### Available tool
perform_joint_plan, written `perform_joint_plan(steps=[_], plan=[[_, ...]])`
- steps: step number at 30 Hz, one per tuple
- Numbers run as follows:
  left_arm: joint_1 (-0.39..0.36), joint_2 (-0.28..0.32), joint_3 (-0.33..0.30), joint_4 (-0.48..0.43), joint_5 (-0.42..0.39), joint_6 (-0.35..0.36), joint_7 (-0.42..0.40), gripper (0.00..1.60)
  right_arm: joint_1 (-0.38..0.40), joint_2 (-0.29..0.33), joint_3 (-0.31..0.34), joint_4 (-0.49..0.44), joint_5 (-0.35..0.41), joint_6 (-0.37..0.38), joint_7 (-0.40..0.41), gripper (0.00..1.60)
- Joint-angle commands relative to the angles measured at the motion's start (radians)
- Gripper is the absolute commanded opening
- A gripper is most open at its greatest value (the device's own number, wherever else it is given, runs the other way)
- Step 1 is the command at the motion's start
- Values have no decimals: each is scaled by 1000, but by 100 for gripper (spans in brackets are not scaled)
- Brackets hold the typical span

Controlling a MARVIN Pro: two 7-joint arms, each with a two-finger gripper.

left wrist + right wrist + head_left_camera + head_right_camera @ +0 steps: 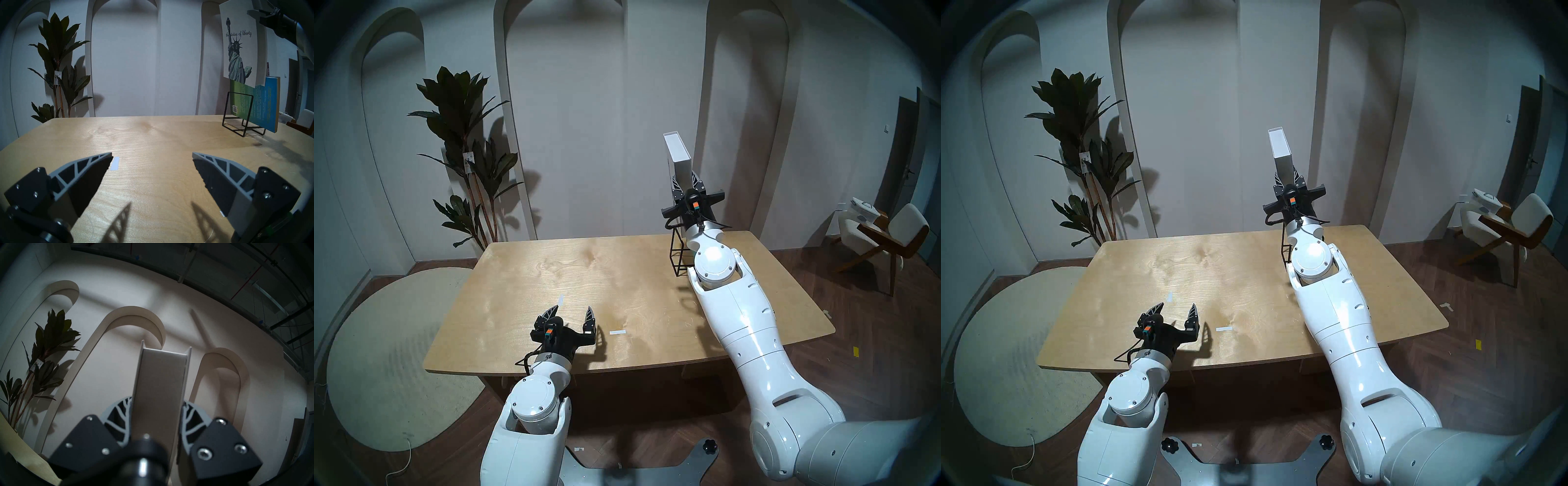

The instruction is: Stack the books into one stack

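Above the wire rack (678, 253): right claw (683, 181) raised, pinching white book (679, 156) | left claw (572, 314) spread, level

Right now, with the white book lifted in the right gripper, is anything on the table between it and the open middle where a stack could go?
Nothing visible. The white book is held by the right gripper above the wire rack. The table middle holds only two tape strips.

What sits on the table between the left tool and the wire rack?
Bare tabletop, save two white tape strips by the left tool. The left wrist view shows it up to the wire rack.
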Motion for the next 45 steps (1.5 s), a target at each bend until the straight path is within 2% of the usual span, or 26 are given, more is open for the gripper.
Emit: perform_joint_plan(steps=[1, 4, 12, 20, 22, 26, 27, 31, 33, 35, 40, 42, 43, 45], plan=[[-6, 0, 0, -20, -2, -4, 2, 160, 27, -57, 15, -41, -70, 10, -119, 0], [-6, 0, 0, -21, -2, -4, 2, 160, 31, -52, 5, -46, -82, 5, -146, 0], [-6, 0, 0, -21, -2, -4, 2, 160, 49, -30, -33, -57, -131, -32, -146, 0], [-6, 0, 0, -21, -2, -4, 2, 160, 60, -5, -96, -75, -178, -56, -107, 0], [-6, 0, 0, -21, -2, -4, 2, 160, 60, 11, -117, -80, -190, -65, -82, 0], [-6, 0, 0, -21, -2, -4, 2, 160, 50, 71, -169, -111, -197, -69, 27, 0], [-6, 0, 0, -20, -2, -4, 2, 160, 49, 94, -191, -115, -224, -70, 25, 0], [-6, 0, 0, -21, -2, -4, 2, 160, 37, 153, -230, -150, -273, -80, 139, 0], [-6, 0, 0, -21, -2, -4, 2, 160, 37, 172, -247, -152, -324, -92, 153, 0], [-6, 0, 0, -21, -2, -3, 2, 160, 38, 198, -269, -163, -330, -97, 200, 0], [-6, 0, 0, -21, -2, -4, 2, 160, 39, 259, -339, -173, -432, -134, 265, 0], [-6, 0, 0, -21, -2, -3, 2, 160, 34, 272, -357, -178, -446, -132, 304, 0], [-6, 0, 0, -22, -2, -3, 2, 160, 34, 277, -370, -168, -481, -133, 302, 0], [-6, 0, 0, -22, -2, -3, 2, 160, 36, 269, -373, -141, -473, -137, 314, 0]])
